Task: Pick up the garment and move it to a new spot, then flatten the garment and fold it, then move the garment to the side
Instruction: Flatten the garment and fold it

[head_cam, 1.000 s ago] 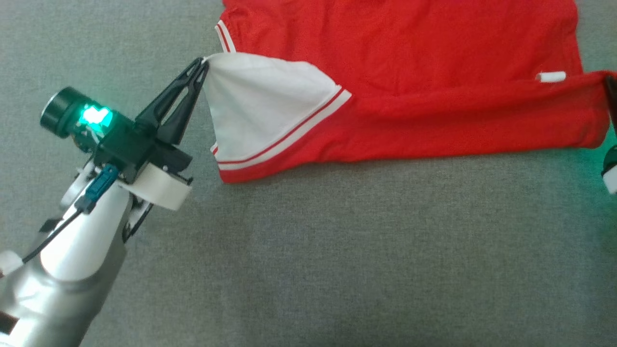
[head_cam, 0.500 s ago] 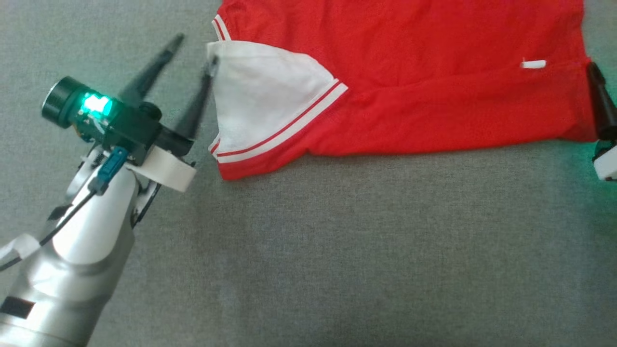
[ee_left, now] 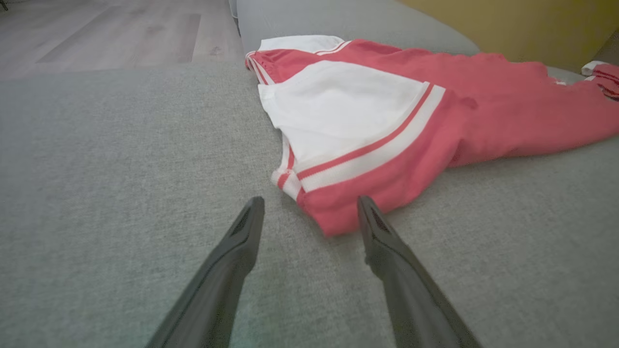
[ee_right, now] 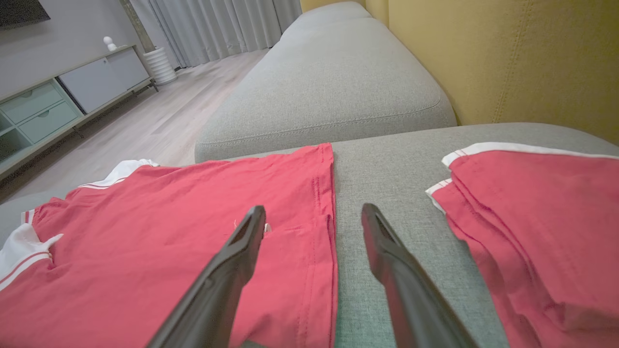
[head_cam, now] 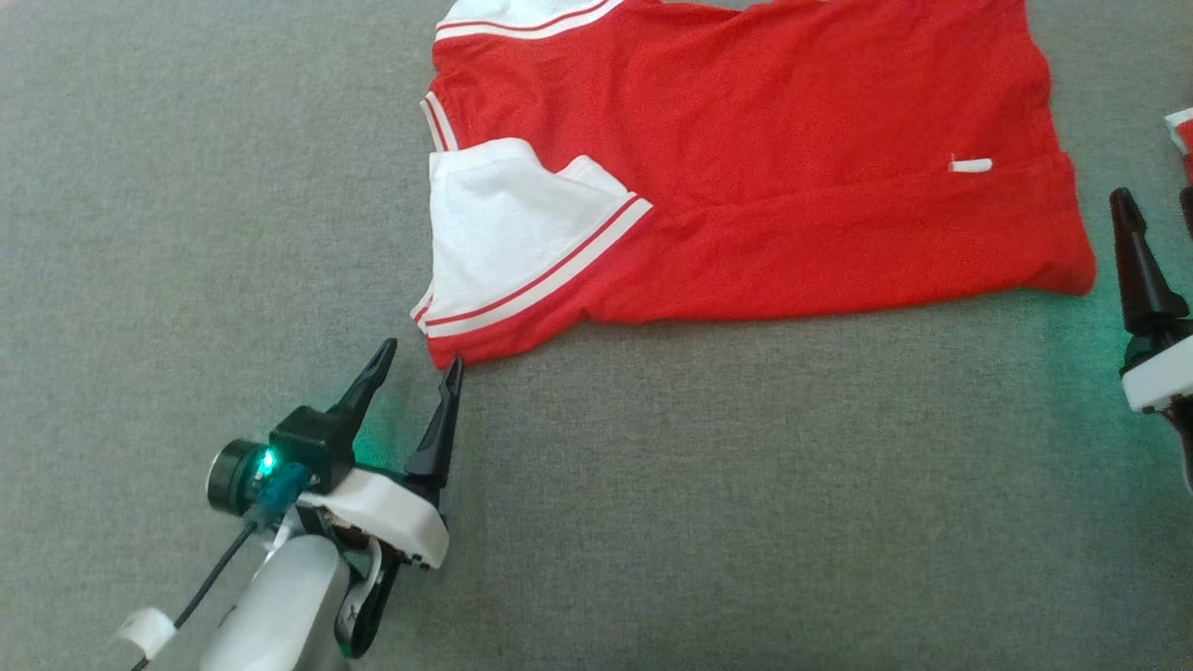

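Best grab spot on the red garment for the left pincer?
Grip the near-left corner of the garment, below the white panel. Come in low along the cushion from the near side: it juts out flat and free, ahead of the open left pincer.

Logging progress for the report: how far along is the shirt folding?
Done: red shirt lies flat on the cushion, white sleeve folded in. In hand: nothing; left gripper and right gripper are open. Left: likely more folds, then moving it aside.
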{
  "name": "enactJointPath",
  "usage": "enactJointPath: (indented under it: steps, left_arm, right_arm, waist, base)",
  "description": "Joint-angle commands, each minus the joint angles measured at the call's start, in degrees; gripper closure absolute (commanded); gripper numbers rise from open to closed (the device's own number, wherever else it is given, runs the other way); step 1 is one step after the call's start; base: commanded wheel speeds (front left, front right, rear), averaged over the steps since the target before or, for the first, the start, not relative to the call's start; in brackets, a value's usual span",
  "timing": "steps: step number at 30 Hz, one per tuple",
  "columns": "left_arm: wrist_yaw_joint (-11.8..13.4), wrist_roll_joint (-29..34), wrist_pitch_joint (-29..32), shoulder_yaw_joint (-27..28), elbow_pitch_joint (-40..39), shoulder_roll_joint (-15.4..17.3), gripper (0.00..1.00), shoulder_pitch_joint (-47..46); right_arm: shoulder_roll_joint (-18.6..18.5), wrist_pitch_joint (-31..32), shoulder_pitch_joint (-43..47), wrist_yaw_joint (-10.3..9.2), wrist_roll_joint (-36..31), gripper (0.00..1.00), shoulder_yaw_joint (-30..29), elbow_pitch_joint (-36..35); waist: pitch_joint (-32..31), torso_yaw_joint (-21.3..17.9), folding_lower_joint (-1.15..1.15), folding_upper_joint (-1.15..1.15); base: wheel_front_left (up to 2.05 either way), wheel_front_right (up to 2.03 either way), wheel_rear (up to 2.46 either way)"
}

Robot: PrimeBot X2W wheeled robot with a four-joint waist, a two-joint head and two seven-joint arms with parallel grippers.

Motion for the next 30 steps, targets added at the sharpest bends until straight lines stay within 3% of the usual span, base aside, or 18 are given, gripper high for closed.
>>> enactJointPath:
  steps: [1, 10, 11, 12, 15, 16, 30]
  left_arm:
    - [0.88, -0.11, 0.46, 1.89, -1.29, 0.97, 0.00, -1.84]
    - [3.00, -1.03, 5.22, 1.56, 1.64, 0.21, 0.00, -2.06]
    - [3.15, -1.06, 5.80, 1.38, 2.27, 0.18, 0.05, -2.41]
    - [3.20, -1.09, 5.92, 1.32, 2.52, 0.15, 0.23, -2.56]
    - [2.70, -1.22, 6.16, 0.86, 3.10, 0.11, 0.91, -2.91]
    - [2.32, -1.36, 6.16, 0.68, 3.21, 0.08, 1.00, -3.02]
    - [1.05, -1.86, 5.49, -0.30, 1.74, 0.79, 1.00, -3.70]
  right_arm:
    - [-0.95, -0.53, 0.68, -0.04, 0.34, 0.00, -0.10, -1.77]
    - [-0.06, 0.12, 1.48, -0.04, -0.31, 0.00, -0.93, -2.91]
    - [0.05, 0.28, 1.58, -0.04, -0.45, 0.00, -1.11, -3.01]
    - [0.08, 0.42, 1.65, -0.04, -0.55, 0.00, -1.17, -3.02]
    - [0.35, 1.12, 1.88, -0.04, -0.61, 0.00, -1.29, -2.92]
    - [0.50, 1.41, 1.97, -0.04, -0.60, 0.00, -1.31, -2.82]
    - [3.75, 8.34, 1.26, -0.04, -1.50, 0.00, -2.95, 3.92]
  waist:
    - [-0.23, -0.26, 0.02, 0.00]
    - [-0.16, -1.37, 0.02, 0.00]
    - [0.00, -1.52, 0.02, 0.00]
    - [0.09, -1.57, 0.02, 0.00]
    - [0.27, -1.63, 0.02, 0.00]
    - [0.32, -1.59, 0.02, 0.00]
    - [0.37, 0.39, 0.02, 0.00]
  base:
    - [0.00, 0.00, 0.00]
    - [0.00, 0.00, 0.00]
    - [0.00, 0.00, 0.00]
    - [0.00, 0.00, 0.00]
    - [0.00, 0.00, 0.00]
    - [0.00, 0.00, 0.00]
    - [0.00, 0.00, 0.00]
